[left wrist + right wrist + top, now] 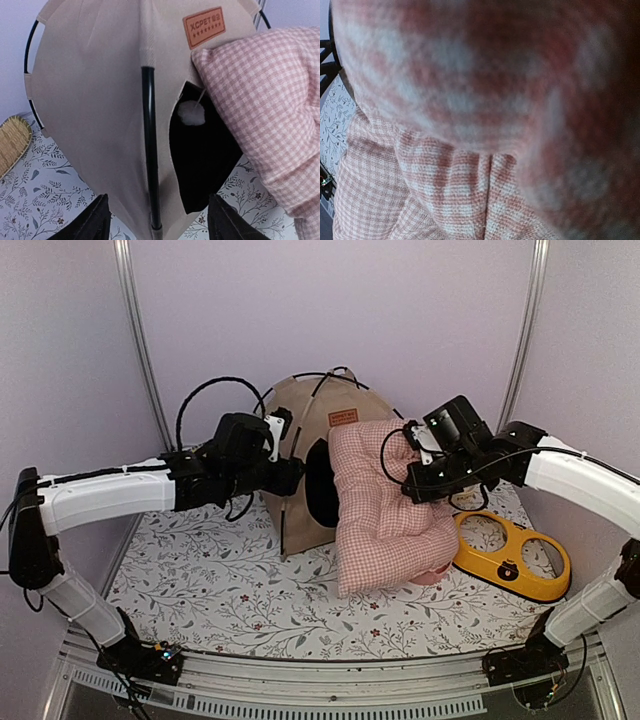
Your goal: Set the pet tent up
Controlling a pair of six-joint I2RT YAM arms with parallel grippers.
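1. Pet tent point(300, 430): a beige dome, already standing on its poles. It sits upper centre in the top view, at the back of the table point(220, 580), with its entrance facing the near edge.
2. Left gripper point(157, 202): jaws spread wide and holding nothing. Its two dark fingers point(97, 220) sit at the bottom edge of the left wrist view, one on each side of the tent's front pole and apart from it. It is probably placed there to steady the frame if the tent shifts.
3. Black pole point(150, 150): runs upright through the centre of the left wrist view and emerges from a fabric sleeve above.
4. Entrance point(200, 165): a dark opening just right of the pole. A white pom-pom point(191, 114) hangs on a string at its top. The brown label patch point(204, 27) is in the upper right.
5. Right gripper point(410, 485): closed tight, apparently pinching the upper right edge of the pink checked cushion point(380, 510). Its fingers cannot be seen in the right wrist view, which is filled with blurred check fabric.
6. Same pink checked cushion: tilted up, leaning on the tent's right front and overlapping the edge of the entrance. Its lower end rests on the table. It is probably held this way to be fed inside.
7. Yellow two-hole feeder point(510, 555): lower right of the top view, beside the cushion and clear of the tent.
8. Woven tray point(12, 140): at the left edge of the left wrist view, well apart from the tent.
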